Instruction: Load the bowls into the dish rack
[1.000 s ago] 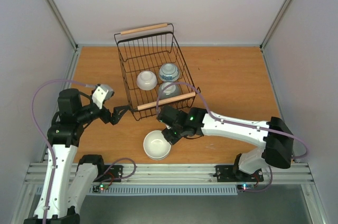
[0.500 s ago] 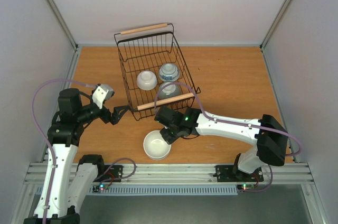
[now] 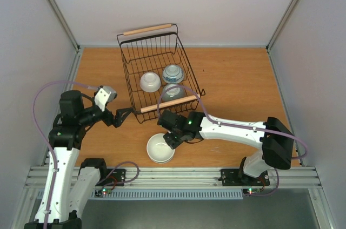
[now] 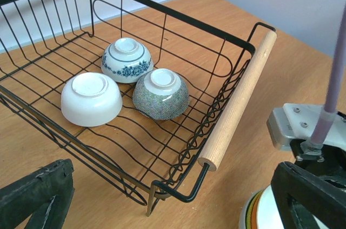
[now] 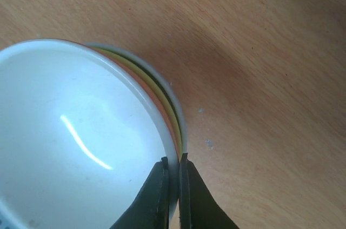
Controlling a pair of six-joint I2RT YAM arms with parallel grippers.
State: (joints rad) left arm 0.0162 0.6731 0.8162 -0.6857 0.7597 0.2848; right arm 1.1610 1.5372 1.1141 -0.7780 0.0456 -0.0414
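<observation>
Orange-brown wooden tabletop (image 3: pixel 238 83) fills the cell between plain white walls. The dish rack (image 3: pixel 148 34) stands at its middle, its long axis running away from the robot and skewed a little to the left at the far end. Three bowls already lie mouth-down inside, at the near end: a plain white bowl (image 4: pixel 91 99), a blue-and-white bowl (image 4: pixel 127 60) and a grey speckled bowl (image 4: pixel 161 95), the last two touching.

What is left to load is the nested stack (image 3: pixel 160 148) on the table near the robot's edge, just short of the rack's near wooden handle (image 3: pixel 170 103). Its top white bowl (image 5: pixel 70 132) sits mouth-up, with orange and yellow-green edges showing beneath it.

The right gripper (image 5: pixel 173 167) is pinched together on the stack's rim at the side facing the right arm, one finger inside the white bowl and one outside (whether the coloured rims are caught in the same pinch cannot be told). The left gripper (image 3: pixel 128 112) hangs with its fingers wide apart and nothing between them, just off the rack's near left corner.

So the right arm is the one on the work. From its hand the basket lies straight beyond the stack, slightly left, and the near handle stands between the two. By my reading, any carry must rise above that handle before it goes forward.
</observation>
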